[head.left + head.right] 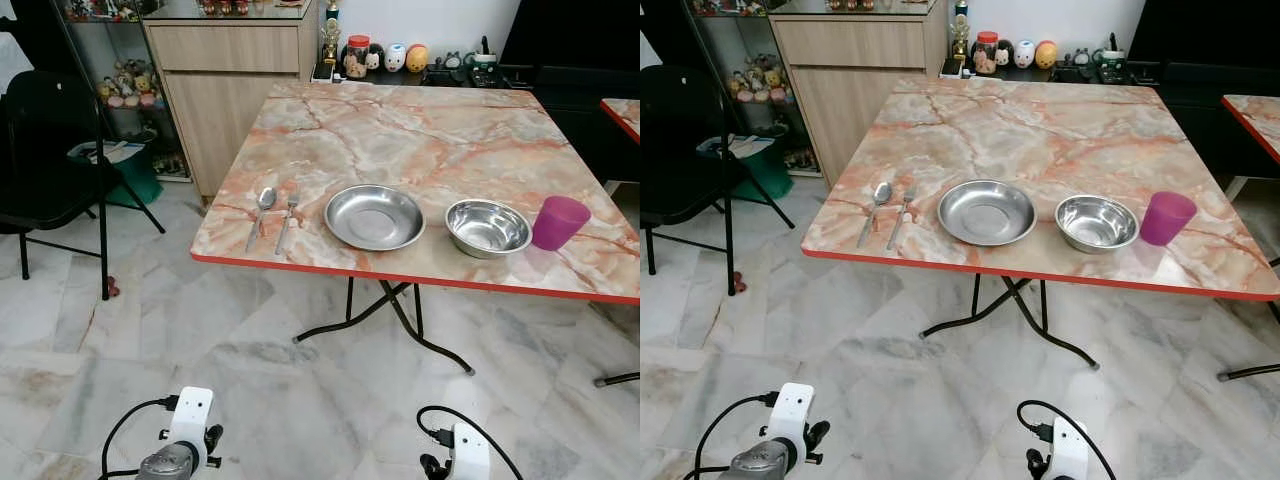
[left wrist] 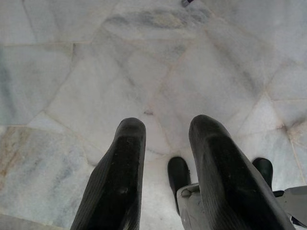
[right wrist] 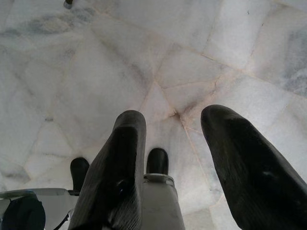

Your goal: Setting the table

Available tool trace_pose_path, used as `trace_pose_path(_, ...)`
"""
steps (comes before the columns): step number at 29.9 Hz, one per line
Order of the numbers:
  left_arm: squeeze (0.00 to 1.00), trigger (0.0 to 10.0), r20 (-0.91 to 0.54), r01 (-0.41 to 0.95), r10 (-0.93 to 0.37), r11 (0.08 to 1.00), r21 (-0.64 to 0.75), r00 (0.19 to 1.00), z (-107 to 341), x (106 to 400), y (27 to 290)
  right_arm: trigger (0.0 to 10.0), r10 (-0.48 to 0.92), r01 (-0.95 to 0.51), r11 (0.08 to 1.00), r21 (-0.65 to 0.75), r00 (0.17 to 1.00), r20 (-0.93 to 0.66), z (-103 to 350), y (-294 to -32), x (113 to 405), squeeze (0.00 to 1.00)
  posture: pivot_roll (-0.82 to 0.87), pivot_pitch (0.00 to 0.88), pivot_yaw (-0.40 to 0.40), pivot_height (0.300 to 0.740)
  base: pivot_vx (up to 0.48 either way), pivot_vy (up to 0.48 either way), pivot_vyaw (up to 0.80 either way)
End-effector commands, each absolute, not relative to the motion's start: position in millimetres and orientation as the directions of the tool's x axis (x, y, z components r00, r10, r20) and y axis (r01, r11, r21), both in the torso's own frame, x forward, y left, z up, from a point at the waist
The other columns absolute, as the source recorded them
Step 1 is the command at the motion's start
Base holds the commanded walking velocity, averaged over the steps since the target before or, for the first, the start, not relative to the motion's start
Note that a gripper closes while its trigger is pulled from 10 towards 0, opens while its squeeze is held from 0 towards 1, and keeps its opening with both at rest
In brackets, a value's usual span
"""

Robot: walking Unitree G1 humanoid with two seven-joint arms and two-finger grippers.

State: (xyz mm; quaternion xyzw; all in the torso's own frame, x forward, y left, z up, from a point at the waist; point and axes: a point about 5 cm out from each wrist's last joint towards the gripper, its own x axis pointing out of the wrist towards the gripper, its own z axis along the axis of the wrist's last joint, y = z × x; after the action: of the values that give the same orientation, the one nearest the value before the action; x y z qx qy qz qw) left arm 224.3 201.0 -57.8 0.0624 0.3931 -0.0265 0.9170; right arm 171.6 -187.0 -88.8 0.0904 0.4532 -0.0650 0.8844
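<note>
Tableware is sitting along the table's (image 1: 330, 262) near edge, spoon (image 1: 261, 212), fork (image 1: 288, 216), plate (image 1: 374, 216), bowl (image 1: 488, 226), cup (image 1: 558, 222), while left gripper (image 2: 165, 153) and right gripper (image 3: 175, 148) are hanging spread and empty; approaching likely comes next.

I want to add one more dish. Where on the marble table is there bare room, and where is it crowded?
The table is bare across its whole far half, behind the plate and bowl. The near edge is crowded: spoon, fork, plate, bowl and purple cup stand in one row, with only narrow gaps between them.
</note>
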Motion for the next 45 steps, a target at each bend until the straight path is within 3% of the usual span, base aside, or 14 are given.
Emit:
trace_pose_path(1,0.0,10.0,-0.743,0.105,-0.001,0.99,0.094,0.669,-61.4,219.0,201.3,10.0,-0.039,0.203,0.974,0.097,0.578,-0.815,-89.5,-187.8,169.6,0.0,0.08,0.0,-0.028,0.74,0.0,0.0,0.0)
trace_pose_path(11,0.0,10.0,-0.743,0.108,-0.008,0.99,0.087,0.669,-61.4,218.9,200.7,10.0,-0.041,0.2,0.975,0.093,0.577,-0.816,-89.5,-187.6,169.8,0.0,0.08,0.0,-0.028,0.74,0.0,0.0,0.0)
trace_pose_path(30,0.0,10.0,-0.742,0.11,-0.008,0.99,0.089,0.67,-61.0,219.7,200.5,10.0,-0.032,0.189,0.977,0.097,0.581,-0.813,-89.0,-186.5,170.9,0.0,0.08,0.0,-0.029,0.74,0.303,0.0,0.0)
trace_pose_path(45,0.0,10.0,-0.737,0.105,-0.012,0.991,0.08,0.676,-60.5,220.2,200.1,10.0,-0.029,0.188,0.977,0.1,0.582,-0.813,-89.3,-185.6,170.6,0.0,0.08,0.0,-0.029,0.74,0.0,0.0,0.0)
